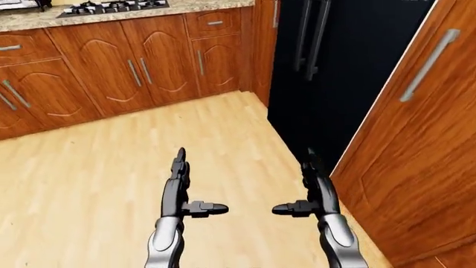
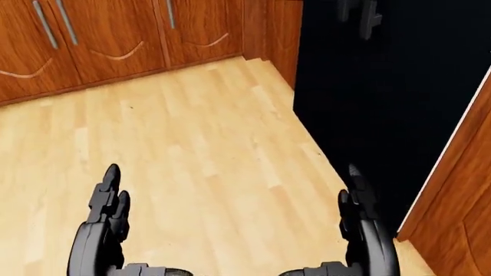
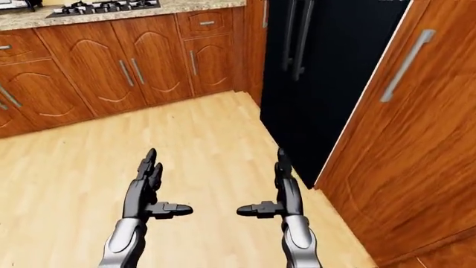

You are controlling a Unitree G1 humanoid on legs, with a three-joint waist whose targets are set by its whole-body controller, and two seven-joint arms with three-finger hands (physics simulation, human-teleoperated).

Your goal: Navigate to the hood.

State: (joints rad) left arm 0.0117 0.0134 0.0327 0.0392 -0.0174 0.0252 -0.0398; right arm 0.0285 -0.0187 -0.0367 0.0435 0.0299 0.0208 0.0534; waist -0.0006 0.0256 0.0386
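Left hand (image 1: pixel 181 187) and right hand (image 1: pixel 315 188): glossy black jointed fingers stretched straight, thumbs pointing inward toward each other, nothing held; silver-grey forearms enter from the bottom edge. Beneath them, a pale wood-plank floor (image 1: pixel 111 167) with fine seams. At the right edge, a tall reddish wood panel (image 1: pixel 417 167) with a long brushed-metal bar handle. Beyond the right hand, a flat black refrigerator (image 1: pixel 335 72) with paired vertical handles. Top left, arched-panel wooden cabinets (image 1: pixel 141 67) under a speckled stone counter (image 1: pixel 29 21) carrying a black gas cooktop (image 1: pixel 111 6). The hood does not appear in any view.
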